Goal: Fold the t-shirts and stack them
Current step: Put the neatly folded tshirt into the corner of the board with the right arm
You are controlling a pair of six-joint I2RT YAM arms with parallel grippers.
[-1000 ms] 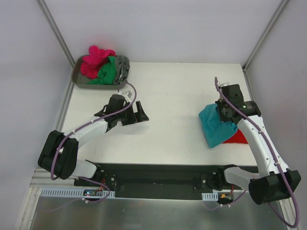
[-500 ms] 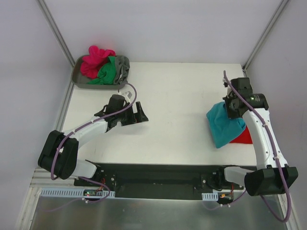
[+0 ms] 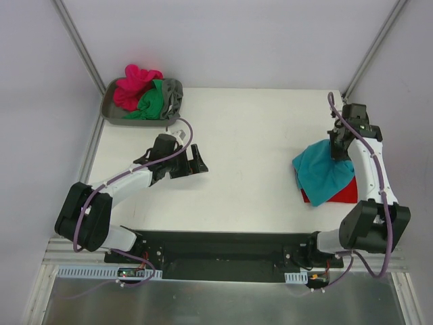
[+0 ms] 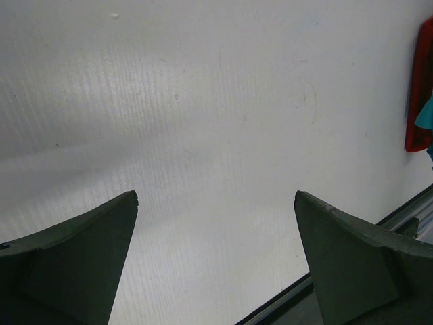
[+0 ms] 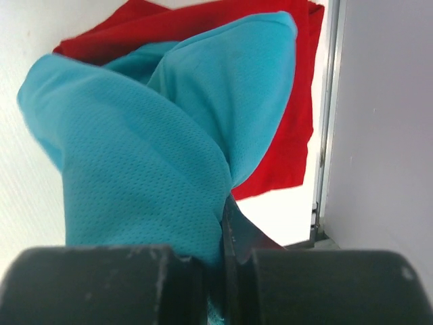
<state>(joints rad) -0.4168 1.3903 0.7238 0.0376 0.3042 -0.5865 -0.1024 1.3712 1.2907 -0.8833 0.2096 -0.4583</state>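
Observation:
A folded teal t-shirt (image 3: 321, 173) hangs from my right gripper (image 3: 340, 152), which is shut on its far edge. The cloth drapes down over a flat red t-shirt (image 3: 344, 193) at the table's right edge. In the right wrist view the teal t-shirt (image 5: 135, 156) fills the space in front of the right gripper (image 5: 226, 213), with the red t-shirt (image 5: 284, 149) under it. My left gripper (image 3: 196, 162) hovers over the table's left middle. It stands open (image 4: 216, 200) above bare white table, holding nothing.
A grey tray (image 3: 108, 112) at the far left corner holds crumpled magenta (image 3: 134, 84), green (image 3: 154, 101) and grey (image 3: 174, 93) shirts. The table's right rail (image 5: 323, 156) runs just beside the red shirt. The enclosure walls stand close on both sides.
My right gripper has carried the teal t-shirt rightward and farther back, keeping it over the red t-shirt. The left arm has not moved.

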